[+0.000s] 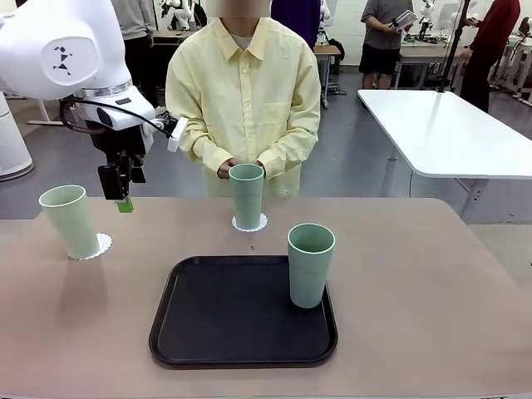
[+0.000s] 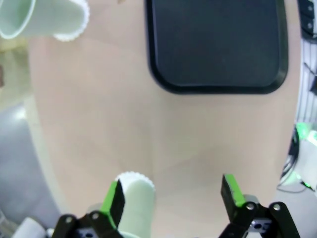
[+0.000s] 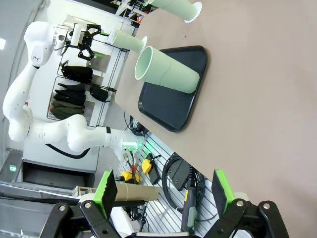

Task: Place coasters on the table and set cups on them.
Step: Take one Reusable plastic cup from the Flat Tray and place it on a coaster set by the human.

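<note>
The tray (image 1: 163,332) lies on the table (image 1: 432,283). The tray cup (image 1: 310,266) stands upright on the tray's right side, directly on its black surface. Just beyond the tray's far edge, the middle cup (image 1: 246,195) stands upright on the middle coaster (image 1: 259,223). Off the tray's far left corner and well apart from it, the left cup (image 1: 71,220) stands on the left coaster (image 1: 103,246), whose scalloped edge shows at the cup's right. A person (image 1: 243,91) stands beyond the tray, with hands (image 1: 225,169) together just behind the middle cup's rim.

The left gripper (image 1: 124,199) hangs above the table between the left cup and the tray's far left corner, clear of both. Its wrist view shows the fingers spread wide with nothing gripped. The right gripper (image 3: 163,186) is well apart from the tray, looking across the table at it, with its fingers also wide and nothing between them.

The left arm (image 1: 33,33) carries a small black emblem (image 1: 62,58) of angular marks. I cannot make out any words on it.
</note>
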